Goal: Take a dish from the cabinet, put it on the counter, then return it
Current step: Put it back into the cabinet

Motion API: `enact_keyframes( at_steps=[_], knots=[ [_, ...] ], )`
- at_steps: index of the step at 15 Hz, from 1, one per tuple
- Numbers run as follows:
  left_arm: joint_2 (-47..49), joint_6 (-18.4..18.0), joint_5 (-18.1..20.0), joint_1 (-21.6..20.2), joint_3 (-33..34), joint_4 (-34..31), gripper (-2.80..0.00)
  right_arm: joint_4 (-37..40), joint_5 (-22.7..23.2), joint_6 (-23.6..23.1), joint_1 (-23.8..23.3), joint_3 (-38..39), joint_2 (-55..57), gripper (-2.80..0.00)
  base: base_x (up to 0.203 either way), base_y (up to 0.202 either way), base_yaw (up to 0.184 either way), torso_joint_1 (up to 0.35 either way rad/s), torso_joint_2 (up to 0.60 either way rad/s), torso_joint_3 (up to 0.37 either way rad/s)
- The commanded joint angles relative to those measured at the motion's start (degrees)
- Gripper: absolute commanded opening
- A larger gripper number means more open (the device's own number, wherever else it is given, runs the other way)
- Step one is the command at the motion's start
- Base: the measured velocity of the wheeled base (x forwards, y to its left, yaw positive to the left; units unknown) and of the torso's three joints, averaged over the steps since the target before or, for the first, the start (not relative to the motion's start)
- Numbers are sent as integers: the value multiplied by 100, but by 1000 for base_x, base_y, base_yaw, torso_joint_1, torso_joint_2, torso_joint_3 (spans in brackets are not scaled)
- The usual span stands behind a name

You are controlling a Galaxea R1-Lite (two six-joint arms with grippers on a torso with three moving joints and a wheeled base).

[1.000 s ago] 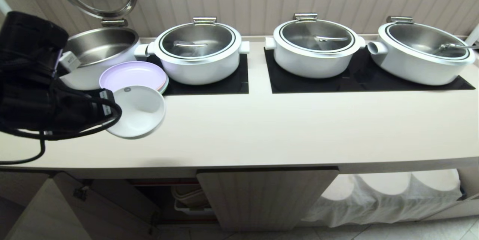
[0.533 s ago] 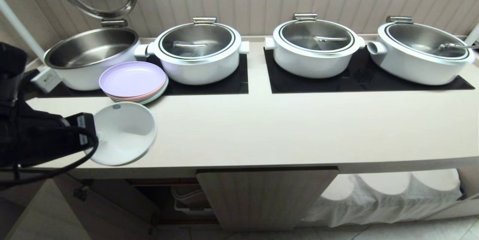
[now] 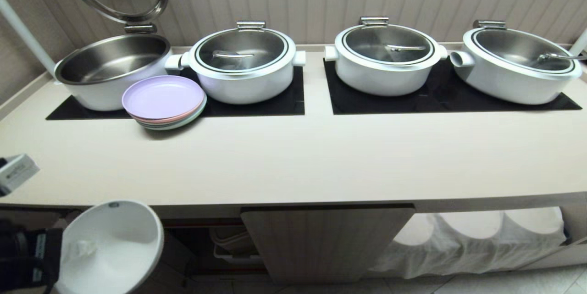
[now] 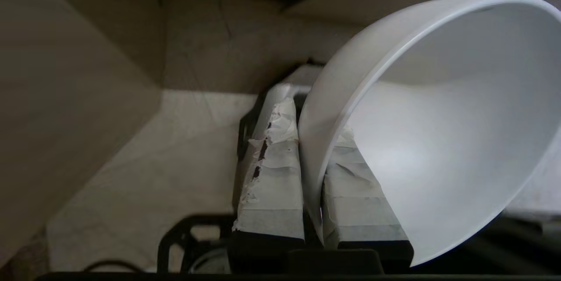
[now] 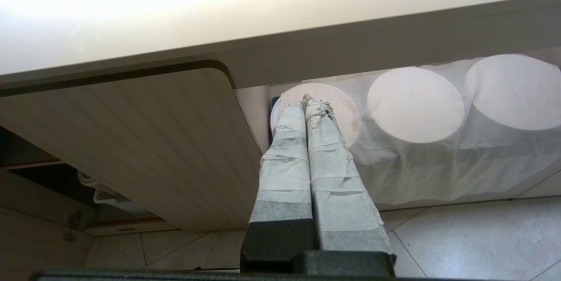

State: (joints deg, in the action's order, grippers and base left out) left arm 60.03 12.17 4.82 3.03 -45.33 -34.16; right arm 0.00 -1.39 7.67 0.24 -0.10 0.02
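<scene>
The dish point(image 3: 114, 239), a plain white bowl with a small dark mark near its rim, hangs tilted below the counter's point(image 3: 321, 161) front edge at the lower left. It is in front of the cabinet's point(image 3: 206, 239) open dark part. My left gripper point(image 3: 69, 250) is shut on the dish's wall. In the left wrist view one taped finger point(image 4: 271, 171) lies outside the dish point(image 4: 438, 119) and the other inside. My right gripper point(image 5: 309, 101) is shut on nothing, low before the cabinet's fluted door point(image 5: 131, 140).
Pastel plates point(image 3: 163, 99) are stacked on the counter by an open pot point(image 3: 112, 62) with its lid raised. Three more white pots point(image 3: 243, 64) stand on black panels behind. A white basket point(image 3: 234, 248) sits inside the cabinet. Cloth-covered round stacks point(image 3: 472, 234) fill the right bay.
My left gripper has carried the dish from above the counter beside the plates toward me, over the front edge and down to cabinet level. The right arm has kept still.
</scene>
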Motion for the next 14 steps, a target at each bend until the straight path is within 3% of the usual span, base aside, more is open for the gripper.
enact_keyframes(
  at_steps=[1, 12, 14],
  knots=[
    [-352, -161, 171, -214, 181, -484, -280, 0, -1, 4, 2, 1, -2, -280, 0, 0, 0, 0, 0, 0],
    [-450, -10, 309, -378, 886, -546, -280, 0, -1, 7, 2, 1, -2, -280, 0, 0, 0, 0, 0, 0],
    [-492, 176, 370, -382, 974, -520, -280, 0, -1, 4, 2, 1, -2, -280, 0, 0, 0, 0, 0, 0]
  ],
)
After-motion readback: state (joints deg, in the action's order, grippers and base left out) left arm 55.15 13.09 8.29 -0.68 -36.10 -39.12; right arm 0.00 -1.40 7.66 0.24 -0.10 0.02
